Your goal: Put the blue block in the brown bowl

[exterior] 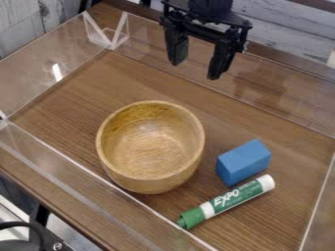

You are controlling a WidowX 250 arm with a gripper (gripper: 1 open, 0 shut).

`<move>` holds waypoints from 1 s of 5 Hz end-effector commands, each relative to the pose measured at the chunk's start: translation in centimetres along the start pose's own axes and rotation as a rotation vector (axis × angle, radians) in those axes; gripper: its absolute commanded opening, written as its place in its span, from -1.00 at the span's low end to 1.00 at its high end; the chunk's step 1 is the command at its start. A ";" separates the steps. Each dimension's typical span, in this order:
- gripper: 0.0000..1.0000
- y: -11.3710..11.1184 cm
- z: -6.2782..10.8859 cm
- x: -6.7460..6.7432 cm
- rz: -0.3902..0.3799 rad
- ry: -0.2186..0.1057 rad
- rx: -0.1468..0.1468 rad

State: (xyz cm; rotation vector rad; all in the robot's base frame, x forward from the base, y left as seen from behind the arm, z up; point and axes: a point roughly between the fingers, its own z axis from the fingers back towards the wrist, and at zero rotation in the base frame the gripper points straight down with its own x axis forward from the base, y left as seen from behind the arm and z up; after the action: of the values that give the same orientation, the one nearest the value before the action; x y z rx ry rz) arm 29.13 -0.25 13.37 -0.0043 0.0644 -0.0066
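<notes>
I am seeing nothing done yet: my gripper (pixel 199 57) is hanging with jaws apart and empty near the back wall, while the blue block (pixel 244 161) is lying on the table just beside the empty brown bowl (pixel 152 146), waiting to be grasped.

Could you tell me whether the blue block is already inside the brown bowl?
No, the blue block sits on the table right of the brown bowl.

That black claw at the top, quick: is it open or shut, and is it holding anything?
Black two-fingered gripper: open, holding nothing, hanging above the wooden table, apart from the small bright-blue block and the round light-brown wooden bowl.
</notes>
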 end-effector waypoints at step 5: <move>1.00 -6.4 -2.2 -1.0 -0.580 -0.008 0.032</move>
State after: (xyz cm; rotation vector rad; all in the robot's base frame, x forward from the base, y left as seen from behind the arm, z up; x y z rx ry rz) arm 27.57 -6.52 9.96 0.0019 0.1029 -0.5789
